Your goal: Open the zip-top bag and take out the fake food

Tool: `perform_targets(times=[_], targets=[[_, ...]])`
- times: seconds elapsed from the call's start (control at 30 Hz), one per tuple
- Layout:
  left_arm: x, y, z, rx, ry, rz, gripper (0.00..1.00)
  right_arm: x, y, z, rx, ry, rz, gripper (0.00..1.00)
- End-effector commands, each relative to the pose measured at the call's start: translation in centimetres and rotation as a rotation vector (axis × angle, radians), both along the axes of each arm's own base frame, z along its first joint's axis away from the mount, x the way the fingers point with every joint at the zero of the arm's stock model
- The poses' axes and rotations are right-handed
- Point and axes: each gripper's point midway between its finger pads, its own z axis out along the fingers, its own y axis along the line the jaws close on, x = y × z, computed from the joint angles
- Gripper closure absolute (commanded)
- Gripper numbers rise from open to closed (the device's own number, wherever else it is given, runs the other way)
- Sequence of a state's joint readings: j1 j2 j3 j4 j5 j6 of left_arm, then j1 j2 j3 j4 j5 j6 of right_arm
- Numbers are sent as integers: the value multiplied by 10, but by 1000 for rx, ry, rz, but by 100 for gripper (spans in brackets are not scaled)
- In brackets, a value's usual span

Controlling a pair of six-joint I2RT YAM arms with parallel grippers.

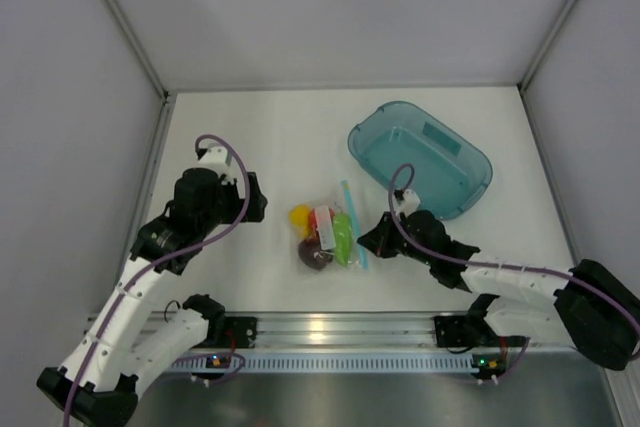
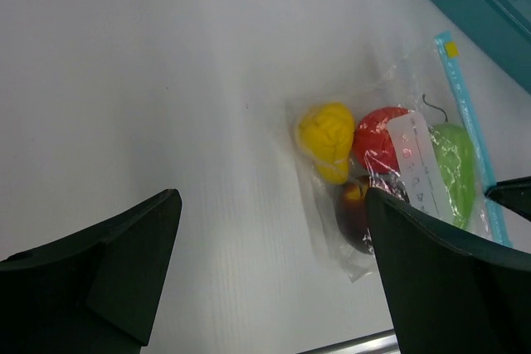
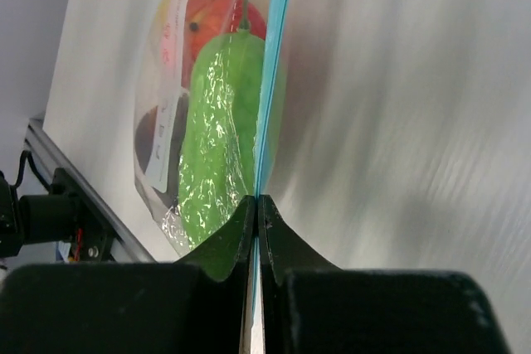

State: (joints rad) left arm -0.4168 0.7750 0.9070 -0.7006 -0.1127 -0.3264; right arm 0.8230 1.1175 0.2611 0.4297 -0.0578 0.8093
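Clear zip-top bag (image 1: 354, 223) lies flat, fake food (image 1: 342, 236) inside.

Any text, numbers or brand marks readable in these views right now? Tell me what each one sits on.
No text can be read in any view.
On the zip-top bag, a white label: faint reddish print, too blurred to read.
Inside the teal tray, a pale rectangle: possibly a sticker, too small to show any text.

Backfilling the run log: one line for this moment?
bag: on table, toy food inside | right jaws: shut on zip strip | left jaws: open, off bag | tray: apart from bag
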Motion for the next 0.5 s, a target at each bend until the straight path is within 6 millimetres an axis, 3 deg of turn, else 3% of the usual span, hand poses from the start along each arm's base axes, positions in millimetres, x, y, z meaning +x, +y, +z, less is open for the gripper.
perform_targets(times=[0.0,0.2,0.23,0.47], targets=[[9,-12,30,-71,-72,-25,1,10,-16,13,-263,-84,38,100],[14,-29,45,-202,-62,-15,1,17,-25,49,-461,-133,118,100],[15,-31,45,-215,-55,-12,2,21,-20,63,-465,-158,129,100],[18,-60,50,-340,-85,-121,1,12,-27,86,-634,-191,231,100]])
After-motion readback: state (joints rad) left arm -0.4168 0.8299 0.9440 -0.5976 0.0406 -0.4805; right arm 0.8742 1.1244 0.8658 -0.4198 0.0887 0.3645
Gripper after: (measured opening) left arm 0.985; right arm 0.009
